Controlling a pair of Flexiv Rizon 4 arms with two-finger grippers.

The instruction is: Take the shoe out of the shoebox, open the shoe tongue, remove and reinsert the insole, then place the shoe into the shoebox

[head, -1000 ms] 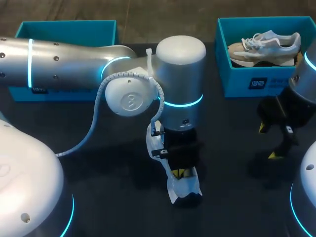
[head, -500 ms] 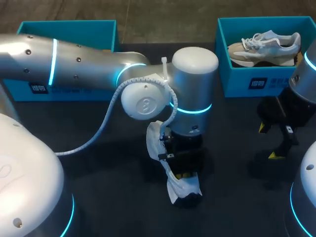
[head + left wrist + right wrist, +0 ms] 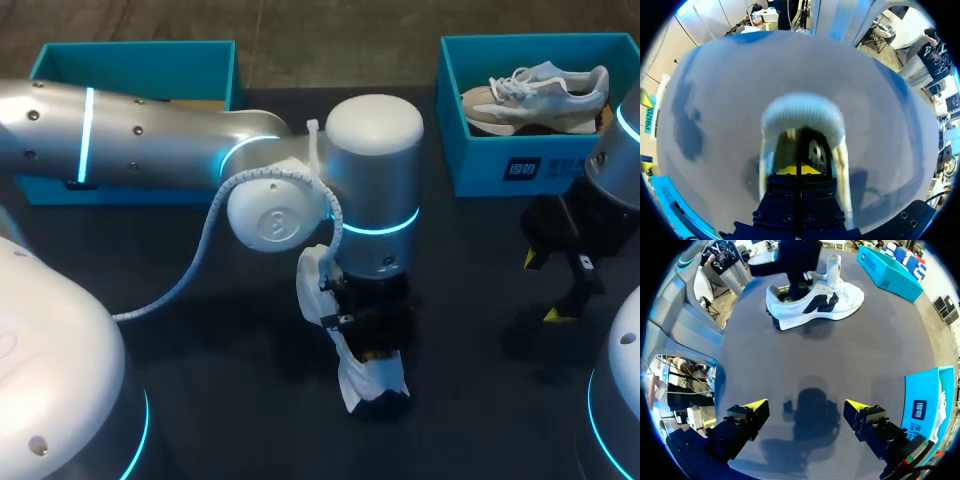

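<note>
L gripper (image 3: 797,170) down in shoe (image 3: 365,380) mouth, mid tabletop (image 3: 200,330); wrist nudged back left vs 0.5 s ago, shoe unmoved. Clenched or released: can't tell. R gripper (image 3: 805,405) fingers released, idle. Prob. insole step ongoing.

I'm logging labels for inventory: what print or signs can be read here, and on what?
Right shoebox, front label: white print, too blurred to read.
Shoe on the table, side: a dark mark, no readable words.
Nothing else legible.
</note>
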